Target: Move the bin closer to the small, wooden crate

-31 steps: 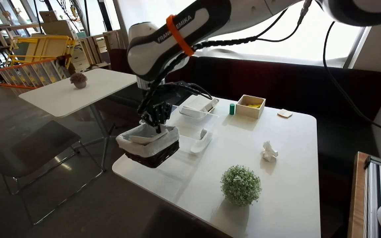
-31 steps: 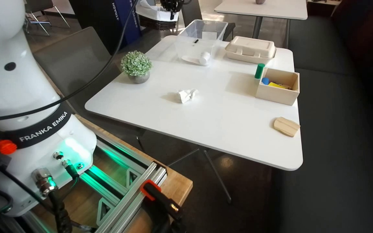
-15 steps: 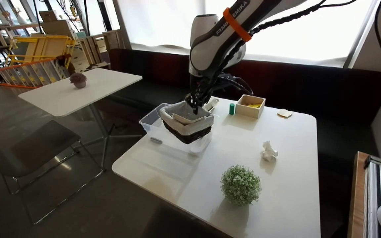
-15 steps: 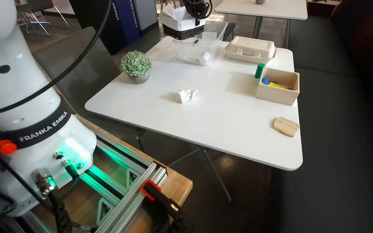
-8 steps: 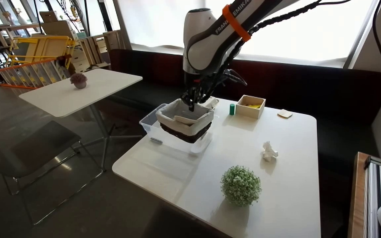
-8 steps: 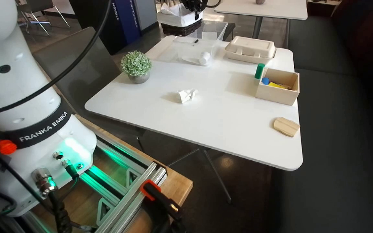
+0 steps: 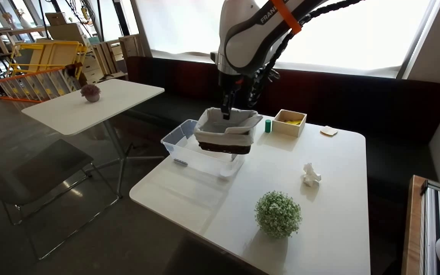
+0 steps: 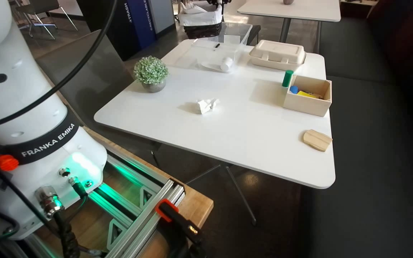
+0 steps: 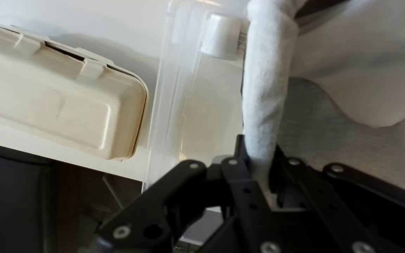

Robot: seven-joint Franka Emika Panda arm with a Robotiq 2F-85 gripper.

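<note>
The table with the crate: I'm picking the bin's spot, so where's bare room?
Between the crumpled paper and wooden crate, and between that paper and the wooden piece. Crowded: the end with the clear tub and clamshell box.

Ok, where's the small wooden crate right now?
In an exterior view, the small wooden crate sits at the right edge of the near table, just right of the green cylinder.

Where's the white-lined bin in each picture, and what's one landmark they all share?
In an exterior view: the bin is near the centre, the clear tub to its lower left.
In an exterior view: the bin is at the top, about midway across, the clear tub to its lower right.
Wrist view: the bin is on the right, running out of frame.
Shared landmark: the clear tub.
</note>
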